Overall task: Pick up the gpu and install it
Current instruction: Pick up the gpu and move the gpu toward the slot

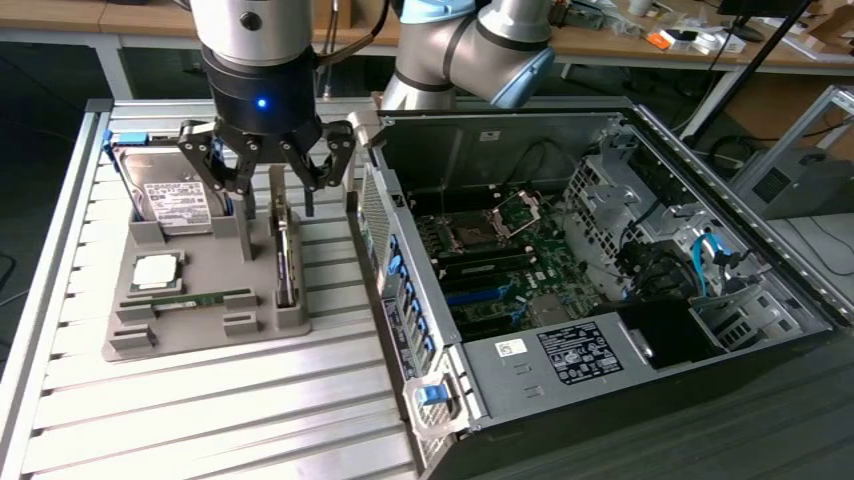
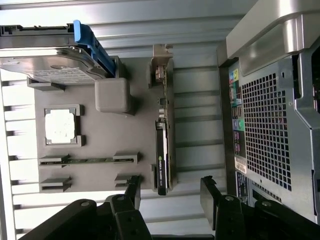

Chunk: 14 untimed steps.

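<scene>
**End effector spread above the gpu, card in its holder**

Exterior view: The end effector (image 1: 270,185) hangs over the far end of a grey holder (image 1: 160,340) that lies on the slatted metal counter (image 1: 200,430). Its dark fingers (image 1: 220,165) are spread wide and grip nothing. The gpu (image 1: 284,255) stands on edge in a slot along the holder's side nearest the computer case (image 1: 601,280), and its far end sits beneath the gap between the fingers. I cannot tell whether any finger touches the card. In the same holder are a hard drive (image 1: 174,195) propped at the far end, a square processor chip (image 1: 155,270) and a narrow RAM stick (image 1: 187,298) standing on its long edge. The case lies open just beside the holder, on the exterior view's right, with its motherboard (image 1: 494,270) exposed.

Wrist view: Two black fingers (image 2: 210,192) of the end effector (image 2: 170,192) frame the scene, set well apart. The gpu (image 2: 162,150) is seen edge-on in its slot, in line with the gap between them. Across the holder (image 2: 100,135) sit the processor chip (image 2: 60,125), the RAM stick (image 2: 87,160) and the hard drive (image 2: 50,65). The perforated wall of the computer case (image 2: 275,125) stands on the gpu's other side, with a strip of counter (image 2: 195,130) between them.
</scene>
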Motion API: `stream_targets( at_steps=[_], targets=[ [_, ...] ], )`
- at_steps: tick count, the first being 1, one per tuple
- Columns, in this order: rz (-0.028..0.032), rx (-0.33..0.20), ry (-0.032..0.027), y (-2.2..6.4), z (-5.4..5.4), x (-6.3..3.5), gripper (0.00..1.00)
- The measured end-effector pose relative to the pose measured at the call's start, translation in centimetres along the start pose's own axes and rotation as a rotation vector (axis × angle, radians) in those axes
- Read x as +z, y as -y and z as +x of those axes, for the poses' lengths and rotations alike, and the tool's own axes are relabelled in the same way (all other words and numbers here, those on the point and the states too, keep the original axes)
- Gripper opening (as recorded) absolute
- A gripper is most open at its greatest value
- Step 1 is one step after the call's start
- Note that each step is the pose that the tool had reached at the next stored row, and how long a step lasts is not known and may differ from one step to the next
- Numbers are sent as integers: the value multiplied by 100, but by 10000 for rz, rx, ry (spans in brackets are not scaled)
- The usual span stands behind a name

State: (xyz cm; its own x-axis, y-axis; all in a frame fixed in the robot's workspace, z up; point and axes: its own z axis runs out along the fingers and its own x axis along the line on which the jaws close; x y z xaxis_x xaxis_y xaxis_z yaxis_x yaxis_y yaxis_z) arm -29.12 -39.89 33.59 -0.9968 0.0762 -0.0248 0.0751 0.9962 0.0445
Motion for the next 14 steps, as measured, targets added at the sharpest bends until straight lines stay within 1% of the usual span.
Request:
stream_targets(
  at_steps=[14],
  targets=[
    [-1, 0, 0, 3, 2, 71, 60]
  ],
)
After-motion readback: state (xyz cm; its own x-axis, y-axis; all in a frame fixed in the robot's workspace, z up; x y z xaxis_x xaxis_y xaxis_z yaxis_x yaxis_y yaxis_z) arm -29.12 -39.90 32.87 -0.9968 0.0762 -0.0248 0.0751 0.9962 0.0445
